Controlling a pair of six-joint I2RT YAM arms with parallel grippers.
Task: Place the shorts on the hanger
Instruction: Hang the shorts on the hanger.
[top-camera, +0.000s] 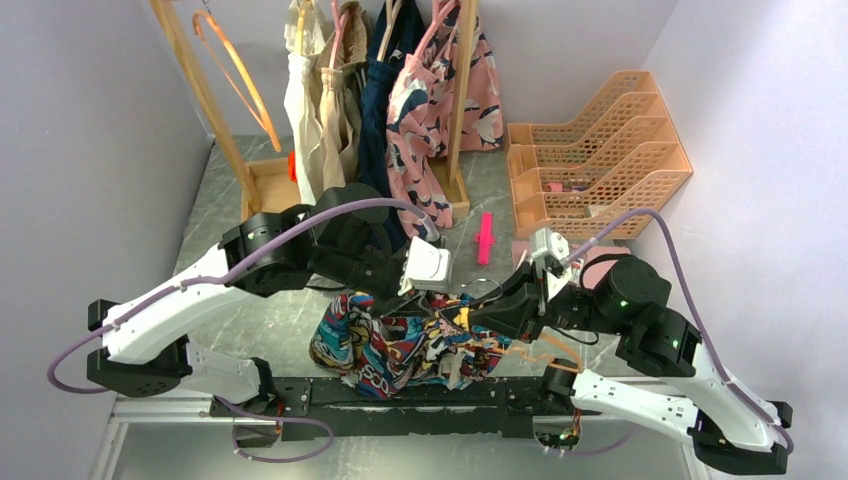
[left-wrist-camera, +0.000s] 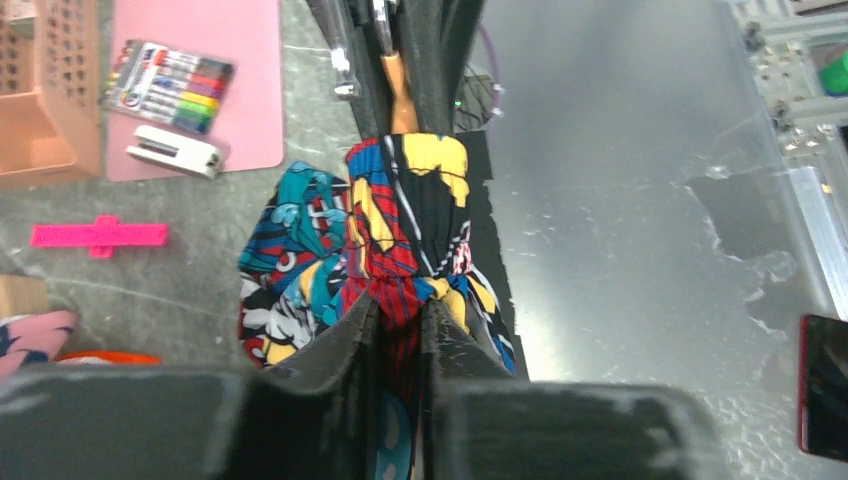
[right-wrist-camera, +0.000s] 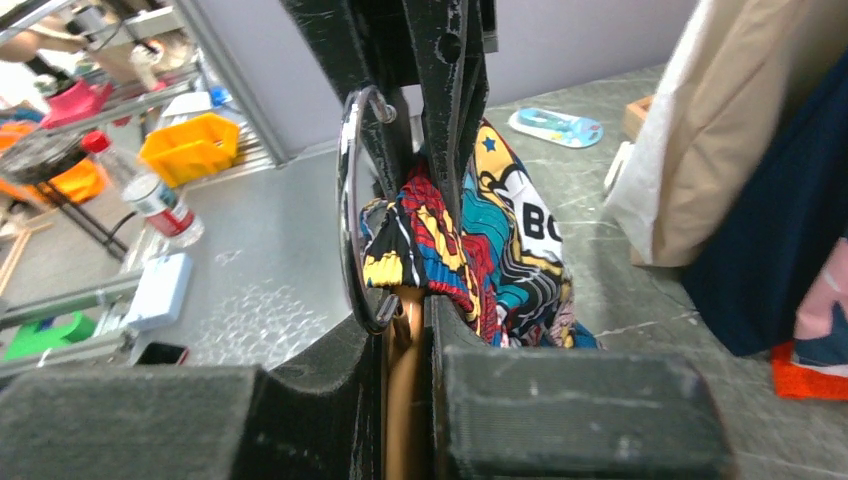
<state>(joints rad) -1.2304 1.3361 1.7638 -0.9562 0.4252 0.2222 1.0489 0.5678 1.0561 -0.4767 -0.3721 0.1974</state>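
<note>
The shorts (top-camera: 400, 348) hang bunched from the grippers, well above the near edge of the grey table (top-camera: 250, 320), between the two arm bases. One bunched fold is drawn over the hanger (right-wrist-camera: 404, 400). The hanger's orange-tan neck stands between the right gripper's (right-wrist-camera: 405, 325) fingers, which are clamped on it. Its silver hook (right-wrist-camera: 348, 200) curves up just beside them, and one thin arm of the hanger trails out to the right of the shorts, under the right forearm. The left gripper (left-wrist-camera: 400, 315) meets it head-on, its fingers pressed together on the gathered red, yellow and blue cloth, so the two pincers stand nose to nose with the fold between them. The left arm rises from its base at the lower left, elbow high, with its forearm stretched across toward the middle and its wrist dipping to the shorts. The right arm folds up from the lower right, its elbow out toward the wall and its forearm pointing left. Farther back on the table lie a pink strip (top-camera: 485, 238), a pink mat (left-wrist-camera: 200, 60) with a marker pack (left-wrist-camera: 172, 84) and a white stapler (left-wrist-camera: 178, 152), and orange file racks (top-camera: 600, 150). Garments (top-camera: 400, 90) hang on a wooden rack (top-camera: 205, 95) at the far side.
</note>
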